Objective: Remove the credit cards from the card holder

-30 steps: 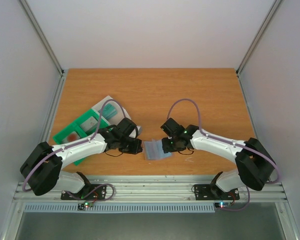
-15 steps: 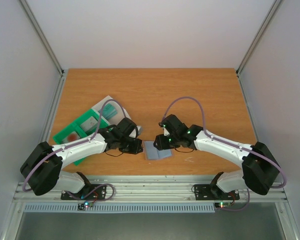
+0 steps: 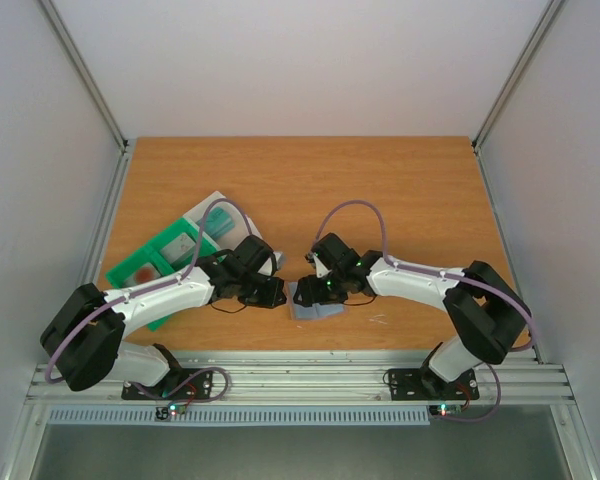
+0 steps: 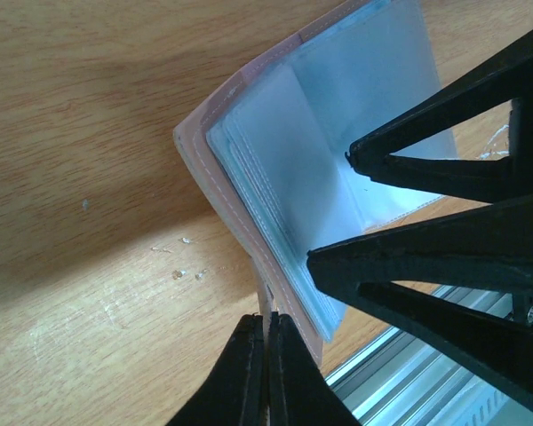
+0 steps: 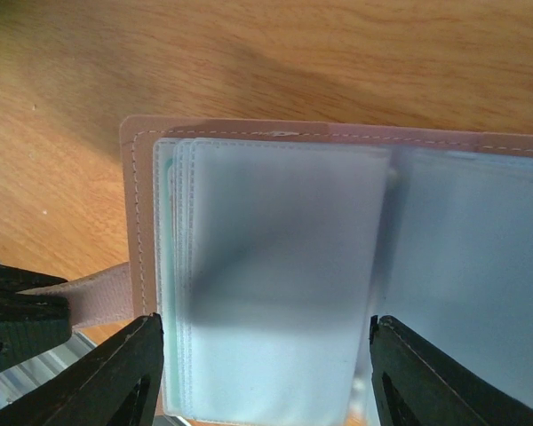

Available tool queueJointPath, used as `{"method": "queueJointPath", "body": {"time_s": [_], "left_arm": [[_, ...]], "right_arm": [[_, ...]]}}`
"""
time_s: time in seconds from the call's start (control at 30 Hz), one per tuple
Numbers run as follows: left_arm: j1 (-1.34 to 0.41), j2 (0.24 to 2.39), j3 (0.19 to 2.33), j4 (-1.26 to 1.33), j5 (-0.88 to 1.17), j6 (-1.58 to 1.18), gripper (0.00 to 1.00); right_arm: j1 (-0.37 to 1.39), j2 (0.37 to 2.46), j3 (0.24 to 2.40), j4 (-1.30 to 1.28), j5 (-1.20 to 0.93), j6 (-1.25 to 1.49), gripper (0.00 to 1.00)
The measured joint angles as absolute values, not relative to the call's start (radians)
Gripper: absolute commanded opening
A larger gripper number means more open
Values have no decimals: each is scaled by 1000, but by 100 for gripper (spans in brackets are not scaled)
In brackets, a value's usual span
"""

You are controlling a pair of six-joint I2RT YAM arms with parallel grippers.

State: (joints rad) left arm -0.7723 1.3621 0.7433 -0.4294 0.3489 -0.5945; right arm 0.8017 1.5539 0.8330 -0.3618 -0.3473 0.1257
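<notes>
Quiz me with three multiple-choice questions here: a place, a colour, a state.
1. The tray lies: A left of the holder; B right of it; C on it.
2. The holder's cover is: A black; B pink; C green.
3. The left gripper is: A open; B unseen; C shut on the holder's strap.
1 A: the top view shows it farther left. 2 B: pink stitched edge. 3 C: its fingers pinch the strap.

Right portion of card holder cut off at picture edge; credit cards mostly hidden inside, outlines blurred
</notes>
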Motion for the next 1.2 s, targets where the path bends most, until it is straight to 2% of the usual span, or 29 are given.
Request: {"method": "queueJointPath", "body": {"time_s": [0.3, 0.77, 0.83, 1.0, 1.2], "left_arm": [[-772, 1362, 740, -423, 359, -598, 0], [-772, 1362, 736, -420, 358, -598, 0], [-772, 1362, 736, -417, 358, -598, 0], [-772, 1362, 736, -415, 360, -598, 0], [-772, 1362, 736, -415, 360, -598, 0]], "right_arm": [[802, 1607, 833, -339, -351, 134, 56], [802, 1584, 826, -349, -308, 139, 44], [802, 1576, 823, -351, -307, 138, 44], [802, 1556, 815, -364, -300, 138, 55], [802, 1523, 814, -408, -266, 137, 55]]}}
